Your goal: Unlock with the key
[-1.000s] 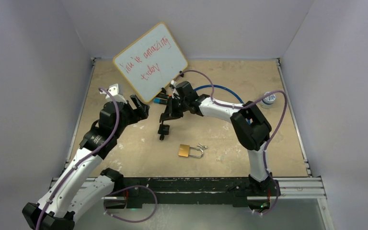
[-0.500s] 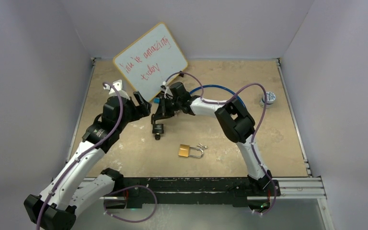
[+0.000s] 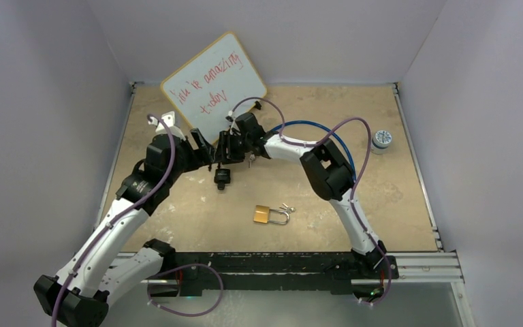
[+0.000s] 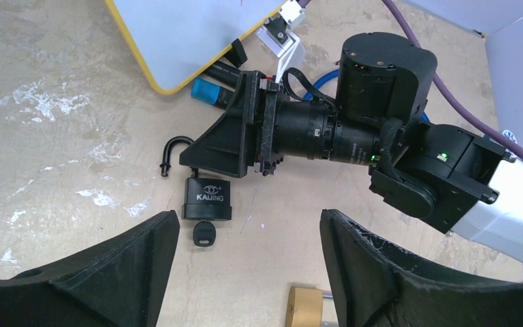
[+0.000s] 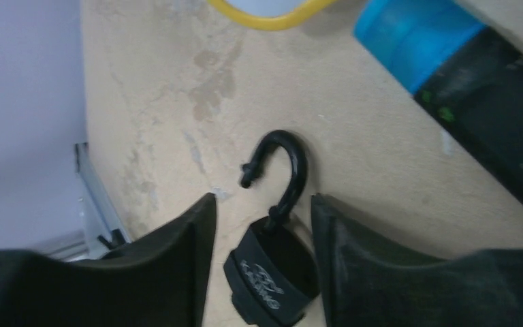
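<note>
You will find the black padlock [image 4: 207, 197], marked KAIJING, lying on the table [image 3: 197, 225] near the whiteboard [image 3: 214, 85], with its shackle swung open and the key [image 4: 205, 236] in its base. The right gripper [image 5: 262, 204] straddles the lock with fingers parted, not clamping. The left gripper [image 4: 248, 221] hangs wide and empty. In the whiteboard's red handwriting you can read "amazing".

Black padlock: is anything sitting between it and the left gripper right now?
Nothing visible does. In the left wrist view only bare table lies between the open left gripper and the black padlock, whose key points toward it. The right gripper crowds the padlock from the far side, jaws apart around it.
</note>
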`<move>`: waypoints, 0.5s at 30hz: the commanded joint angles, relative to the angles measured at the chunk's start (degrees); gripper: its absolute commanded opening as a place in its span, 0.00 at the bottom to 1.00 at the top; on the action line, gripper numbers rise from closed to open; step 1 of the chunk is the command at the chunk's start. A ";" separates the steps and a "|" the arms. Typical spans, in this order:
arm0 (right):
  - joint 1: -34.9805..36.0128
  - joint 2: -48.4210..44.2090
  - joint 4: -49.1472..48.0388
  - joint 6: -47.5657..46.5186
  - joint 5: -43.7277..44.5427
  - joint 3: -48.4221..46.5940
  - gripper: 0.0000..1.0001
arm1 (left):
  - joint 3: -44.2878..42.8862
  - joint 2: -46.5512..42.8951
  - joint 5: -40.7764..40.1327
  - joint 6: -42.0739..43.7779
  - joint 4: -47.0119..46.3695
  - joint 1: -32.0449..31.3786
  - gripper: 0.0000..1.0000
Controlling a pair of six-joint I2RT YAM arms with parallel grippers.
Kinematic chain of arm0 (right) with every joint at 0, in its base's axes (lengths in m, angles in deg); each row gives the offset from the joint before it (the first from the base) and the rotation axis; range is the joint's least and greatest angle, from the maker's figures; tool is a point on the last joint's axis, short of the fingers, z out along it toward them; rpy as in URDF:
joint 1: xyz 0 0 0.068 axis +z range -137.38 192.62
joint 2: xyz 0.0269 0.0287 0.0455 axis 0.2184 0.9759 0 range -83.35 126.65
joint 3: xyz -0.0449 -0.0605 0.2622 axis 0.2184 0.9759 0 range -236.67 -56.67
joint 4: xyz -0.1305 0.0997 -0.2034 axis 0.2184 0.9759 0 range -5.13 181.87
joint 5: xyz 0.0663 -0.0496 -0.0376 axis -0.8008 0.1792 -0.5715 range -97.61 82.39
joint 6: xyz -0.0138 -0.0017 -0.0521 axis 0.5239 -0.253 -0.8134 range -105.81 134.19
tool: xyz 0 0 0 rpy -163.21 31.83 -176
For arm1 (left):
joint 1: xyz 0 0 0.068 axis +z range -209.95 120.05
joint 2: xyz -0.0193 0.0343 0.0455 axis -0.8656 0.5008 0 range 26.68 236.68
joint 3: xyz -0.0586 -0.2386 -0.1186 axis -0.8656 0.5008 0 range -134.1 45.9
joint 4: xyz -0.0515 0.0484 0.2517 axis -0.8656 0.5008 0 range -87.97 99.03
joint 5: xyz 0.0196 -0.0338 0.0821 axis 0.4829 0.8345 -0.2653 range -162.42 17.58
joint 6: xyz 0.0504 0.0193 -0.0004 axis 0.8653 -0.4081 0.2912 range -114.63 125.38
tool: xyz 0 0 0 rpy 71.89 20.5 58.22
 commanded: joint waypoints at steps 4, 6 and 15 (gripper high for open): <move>-0.15 -9.57 10.63 -5.37 10.43 -1.09 0.62 | -4.49 -0.59 -0.06 2.44 2.35 0.01 0.78; -0.10 -14.82 11.39 -6.28 12.66 2.27 0.63 | -4.51 -0.78 0.99 2.51 3.05 0.01 0.80; -0.30 -39.79 28.36 -4.19 33.30 26.25 0.60 | -1.38 -2.37 10.76 3.88 4.84 0.01 0.81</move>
